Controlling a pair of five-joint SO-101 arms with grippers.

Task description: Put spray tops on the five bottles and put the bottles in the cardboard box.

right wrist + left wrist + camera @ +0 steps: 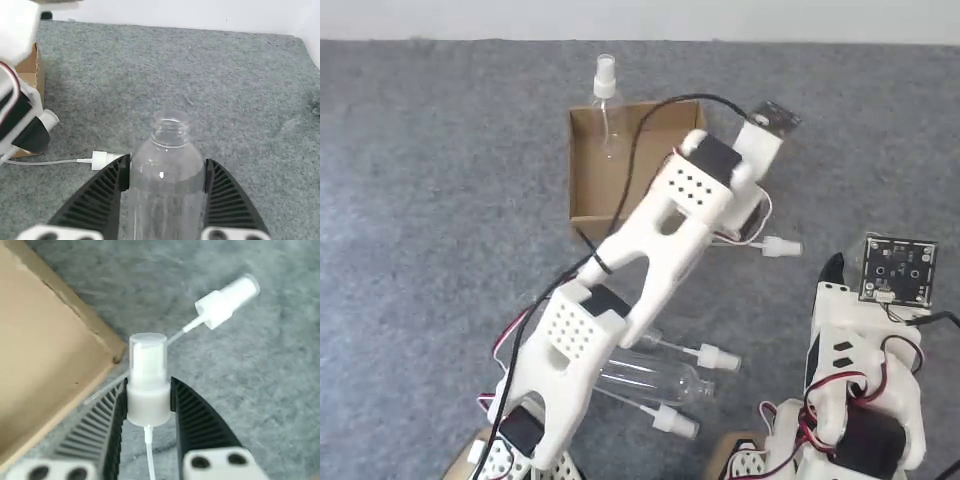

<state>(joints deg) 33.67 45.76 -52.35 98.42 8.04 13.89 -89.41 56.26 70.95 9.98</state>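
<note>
Progress stage, judged early: one unit of five appears complete. A capped bottle (608,118) stands upright at the far wall of the cardboard box (588,180), its spray head rising above the rim.

The second unit is in hand but not yet joined. The left claw (148,384), just beside the box's corner, is closed to the width of a held spray top (147,365), gripping its collar with the dip tube hanging down between the fingers. The right claw (166,162) is clamped on the shoulder of an open bottle (168,150), held upright with its bare neck facing up, well apart from the left claw.

Three more tops lie unused on the grey tabletop (440,200). One is a loose spray top (778,246) near the box's right side. It also shows in the left wrist view (227,297) and the right wrist view (102,160). Two further spray tops (716,356) (676,421) lie with their thin tubes on either side of a lying bottle (655,378), which looks uncapped.

The left arm crosses over that spot, so the number of bottles lying there cannot be told.

Remaining, by this reading: seat the held top, box that bottle, then cap and box the rest.
</note>
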